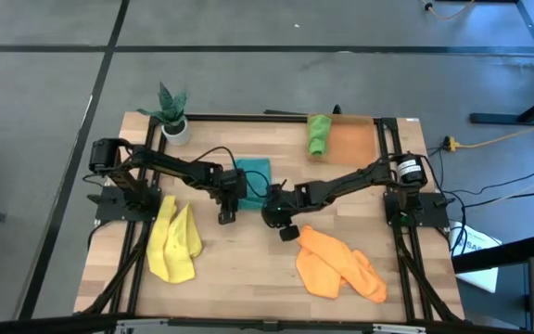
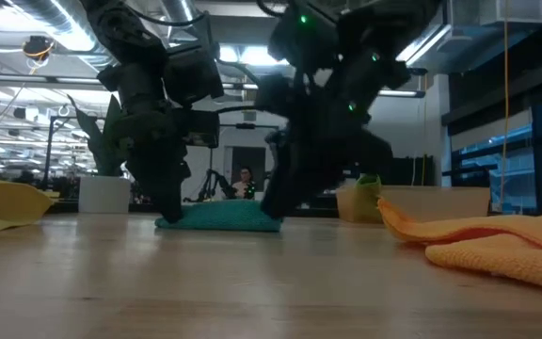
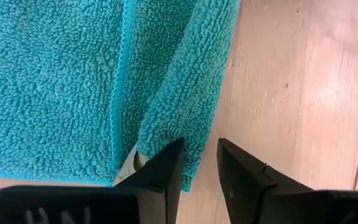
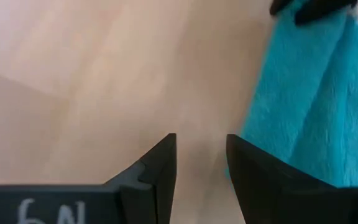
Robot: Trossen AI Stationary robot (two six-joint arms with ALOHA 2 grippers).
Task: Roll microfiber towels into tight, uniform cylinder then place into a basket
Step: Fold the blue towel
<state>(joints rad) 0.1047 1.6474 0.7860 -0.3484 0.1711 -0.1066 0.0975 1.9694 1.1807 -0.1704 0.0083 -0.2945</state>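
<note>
Both pincers are low over the middle of the wooden desk (image 1: 248,269), at the near edge of the teal towel (image 1: 253,178), which lies folded and flat with a loose flap doubled over its top. The left pincer (image 3: 197,163) has its two dark fingers parted by a narrow gap at a corner of that towel: one finger (image 3: 166,168) sits over the corner of the folded flap, the other over bare wood just beside the cloth, and the flap's edge lies between them, not gripped, so it is slightly open and holds nothing. The right pincer (image 4: 201,155) stands just beside the opposite side edge of the same towel, its fingers likewise a little apart with only bare desk between them; the teal cloth is next to one fingertip, and whether it touches cannot be told. In the low view both pincers reach down to the desk, one at each end of the teal towel. The orange towel (image 1: 339,264) lies crumpled near the right pincer, on the side away from the teal towel. The yellow towel (image 1: 174,243) lies bunched beside the left arm, well apart from the left pincer. The green towel (image 1: 318,134) lies rolled in the orange basket (image 1: 352,141), beyond the right pincer at the desk's far edge. A potted plant (image 1: 172,111) stands at the far left corner.
</note>
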